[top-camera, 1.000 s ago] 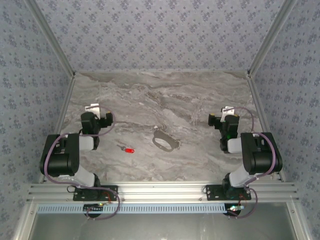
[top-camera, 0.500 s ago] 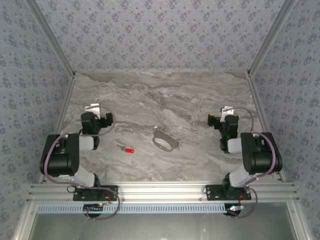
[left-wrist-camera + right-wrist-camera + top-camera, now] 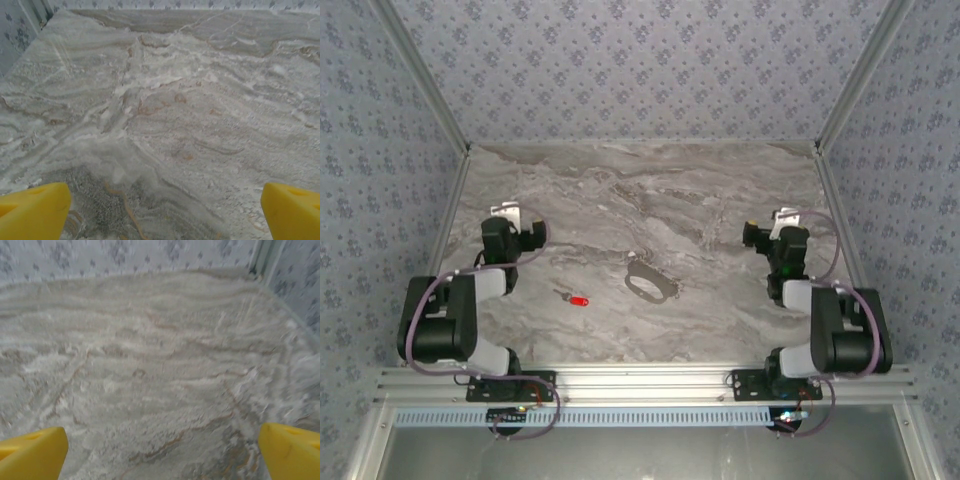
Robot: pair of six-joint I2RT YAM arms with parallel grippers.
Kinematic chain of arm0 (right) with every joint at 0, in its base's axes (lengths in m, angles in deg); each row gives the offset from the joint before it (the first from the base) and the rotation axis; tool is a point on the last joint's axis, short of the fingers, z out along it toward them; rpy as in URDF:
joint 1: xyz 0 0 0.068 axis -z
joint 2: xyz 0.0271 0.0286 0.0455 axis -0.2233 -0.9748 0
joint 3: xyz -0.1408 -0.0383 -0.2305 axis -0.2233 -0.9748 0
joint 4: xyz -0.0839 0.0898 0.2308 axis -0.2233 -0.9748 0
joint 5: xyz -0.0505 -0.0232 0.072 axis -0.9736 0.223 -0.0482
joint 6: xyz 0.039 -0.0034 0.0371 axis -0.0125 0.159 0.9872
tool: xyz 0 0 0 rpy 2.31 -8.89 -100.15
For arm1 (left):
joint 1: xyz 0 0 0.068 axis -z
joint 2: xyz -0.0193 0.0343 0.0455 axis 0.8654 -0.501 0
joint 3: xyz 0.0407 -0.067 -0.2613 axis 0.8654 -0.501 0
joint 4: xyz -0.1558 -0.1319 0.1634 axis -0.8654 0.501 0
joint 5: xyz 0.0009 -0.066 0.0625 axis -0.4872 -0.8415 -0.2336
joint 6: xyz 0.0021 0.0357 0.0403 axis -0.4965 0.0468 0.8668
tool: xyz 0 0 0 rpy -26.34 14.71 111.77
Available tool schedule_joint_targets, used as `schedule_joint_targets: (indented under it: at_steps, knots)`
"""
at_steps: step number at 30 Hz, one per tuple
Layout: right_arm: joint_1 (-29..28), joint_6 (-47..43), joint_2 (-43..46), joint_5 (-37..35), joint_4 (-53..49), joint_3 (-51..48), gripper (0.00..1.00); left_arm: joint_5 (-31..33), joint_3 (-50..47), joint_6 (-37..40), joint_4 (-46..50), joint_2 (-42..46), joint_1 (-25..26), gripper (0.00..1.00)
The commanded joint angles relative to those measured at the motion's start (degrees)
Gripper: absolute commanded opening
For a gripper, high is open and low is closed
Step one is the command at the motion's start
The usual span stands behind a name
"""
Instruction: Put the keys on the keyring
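A tiny key with a red head [image 3: 578, 300] lies on the marble table [image 3: 650, 190], left of centre near the front. The grey oval keyring [image 3: 648, 284] lies flat to its right, apart from it. My left gripper [image 3: 507, 222] hovers at the table's left side, behind and left of the key, open and empty; its yellow fingertips [image 3: 32, 210] stand wide over bare marble. My right gripper [image 3: 776, 224] hovers at the right side, well right of the keyring, open and empty too, its yellow fingertips [image 3: 31, 449] far apart.
Patterned walls [image 3: 640, 70] enclose the table at the back and both sides, with metal posts at the corners. An aluminium rail [image 3: 640, 380] carrying both arm bases runs along the near edge.
Both arms have shifted: the left arm's body swung slightly left and the right arm's body slightly right, and the grippers moved a little toward the back. Key and keyring lie as before.
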Motion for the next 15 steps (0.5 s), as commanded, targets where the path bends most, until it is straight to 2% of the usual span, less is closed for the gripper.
schedule_joint_targets:
  at_steps: [1, 5, 7, 8, 11, 15]
  knots:
    - [0.1, 4.5, 7.5, -2.0, -13.8, 4.9, 1.0, 3.0, 2.5, 1.1, 6.2, 3.9, 1.3, 0.98]
    - [5.2, 23.7, 14.4, 1.7, -24.6, 8.0, 1.0, 6.0, 6.6, -0.2, 15.7, 7.7, 3.1, 0.98]
    - [8.9, 29.1, 15.5, 9.8, -26.2, 8.5, 1.0, 6.5, 9.0, -1.9, 20.6, 9.6, 4.3, 0.98]
    - [10.5, 30.5, 15.7, 14.3, -27.0, 8.9, 1.0, 6.9, 9.9, -2.9, 22.6, 10.8, 5.1, 0.98]
    - [11.5, 30.3, 16.3, 22.2, -28.7, 9.2, 1.0, 7.6, 11.7, -6.3, 27.0, 14.3, 8.4, 0.98]
    - [10.1, 29.6, 17.5, 28.0, -30.7, 8.1, 0.97, 9.4, 15.6, -11.8, 36.8, 18.2, 13.9, 0.98]
